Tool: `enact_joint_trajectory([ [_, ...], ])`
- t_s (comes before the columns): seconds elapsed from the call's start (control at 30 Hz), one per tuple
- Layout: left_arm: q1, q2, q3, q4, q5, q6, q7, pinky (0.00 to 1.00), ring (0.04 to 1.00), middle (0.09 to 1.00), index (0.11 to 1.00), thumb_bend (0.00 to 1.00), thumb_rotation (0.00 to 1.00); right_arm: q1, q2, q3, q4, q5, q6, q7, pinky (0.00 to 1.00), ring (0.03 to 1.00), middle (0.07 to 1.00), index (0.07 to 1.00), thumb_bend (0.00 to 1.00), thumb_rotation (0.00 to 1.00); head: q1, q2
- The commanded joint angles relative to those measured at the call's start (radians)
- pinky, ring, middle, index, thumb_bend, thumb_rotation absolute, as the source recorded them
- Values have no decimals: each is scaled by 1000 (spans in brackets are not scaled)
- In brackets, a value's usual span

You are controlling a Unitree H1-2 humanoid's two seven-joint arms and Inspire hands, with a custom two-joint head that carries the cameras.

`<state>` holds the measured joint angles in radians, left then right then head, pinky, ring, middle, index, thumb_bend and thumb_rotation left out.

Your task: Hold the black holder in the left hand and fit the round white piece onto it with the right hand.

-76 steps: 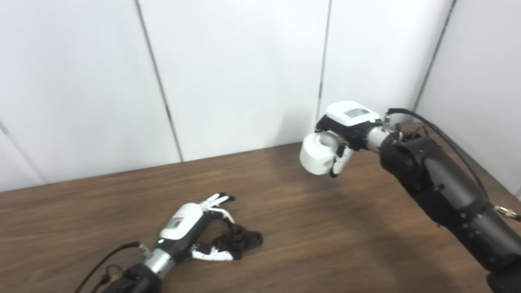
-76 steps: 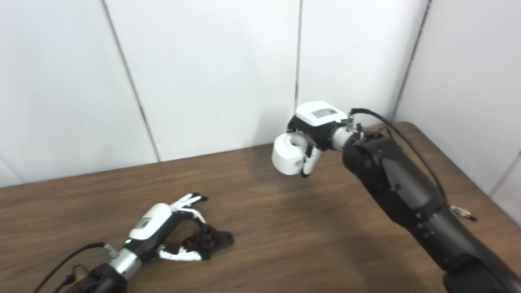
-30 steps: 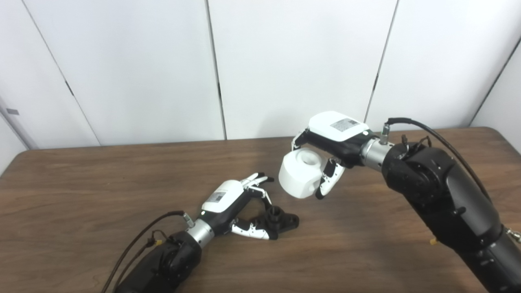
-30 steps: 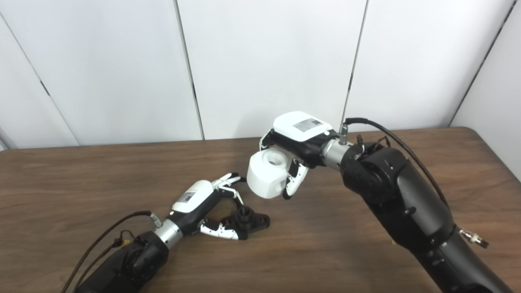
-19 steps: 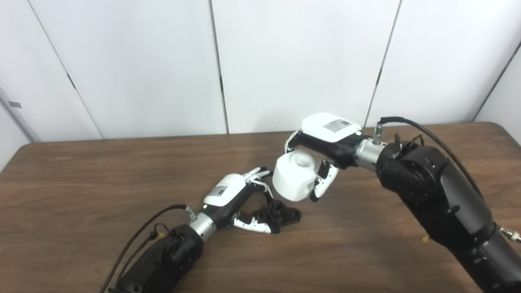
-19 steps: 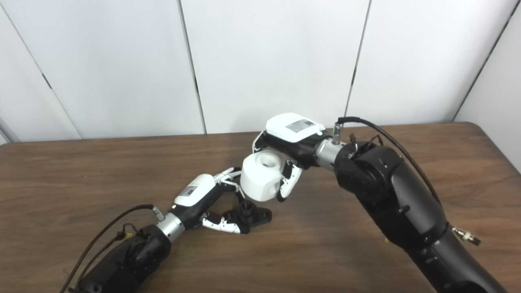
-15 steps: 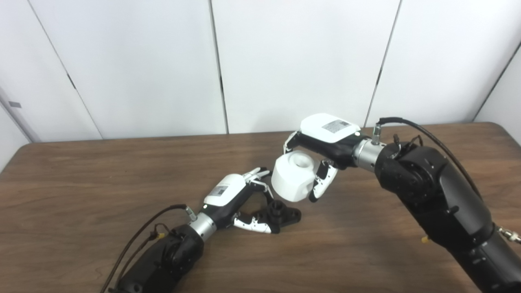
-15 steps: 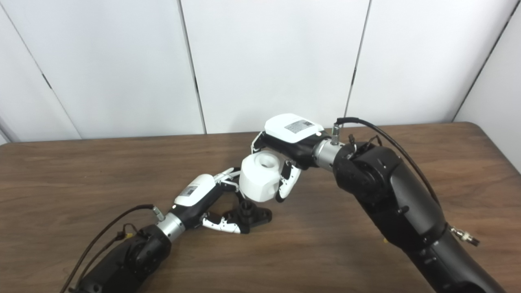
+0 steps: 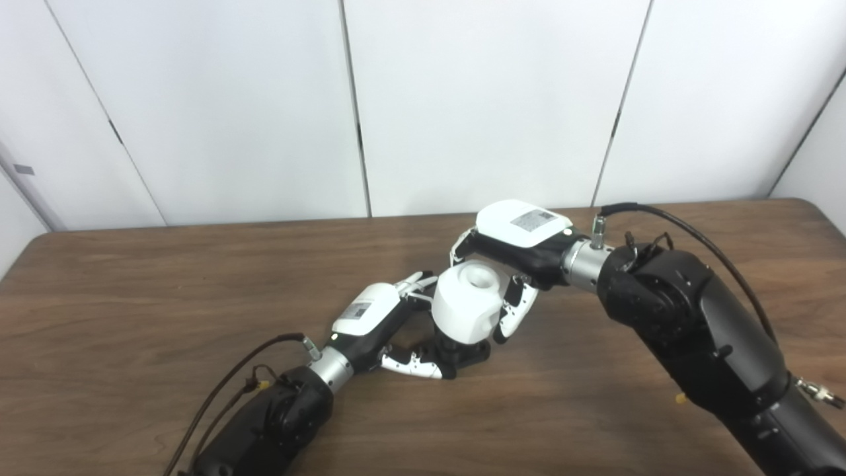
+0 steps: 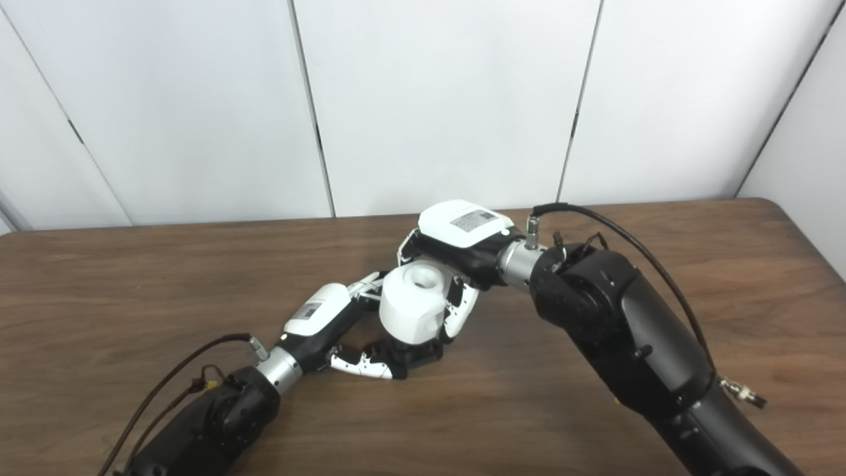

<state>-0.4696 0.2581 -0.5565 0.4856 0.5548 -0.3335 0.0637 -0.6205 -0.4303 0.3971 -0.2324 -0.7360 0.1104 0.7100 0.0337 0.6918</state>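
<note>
the left hand grips the black holder on the brown worktop, near its middle. the right hand clasps the round white piece — directly over the holder, touching or nearly touching its top.

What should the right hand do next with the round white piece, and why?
Probably ease the round white piece straight down. The right hand holds it just over the black holder, which the left hand steadies on the brown wooden table; whether it has seated cannot be told.
</note>
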Motion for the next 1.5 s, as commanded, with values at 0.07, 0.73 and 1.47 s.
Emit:
enact_joint_trajectory([
  [0.07, 44, -14, -50, 42, 62, 51, -89, 907, 975, 926, 483, 522, 77, -31, 13, -7, 6, -1, -32, -42, 714, 766, 715, 479, 526, 146, 2, 2],
  [0.73, 59, -15, -49, 1, 61, 76, -110, 912, 979, 929, 484, 522, 77, -34, 49, 16, 57, -28, -21, -43, 747, 784, 730, 480, 526, 146, 11, 15],
  [1.47, 63, -19, -56, -14, 60, 94, -118, 914, 978, 928, 483, 521, 78, -35, 63, 55, 120, -53, -60, -51, 758, 791, 724, 480, 526, 146, 22, 30],
])
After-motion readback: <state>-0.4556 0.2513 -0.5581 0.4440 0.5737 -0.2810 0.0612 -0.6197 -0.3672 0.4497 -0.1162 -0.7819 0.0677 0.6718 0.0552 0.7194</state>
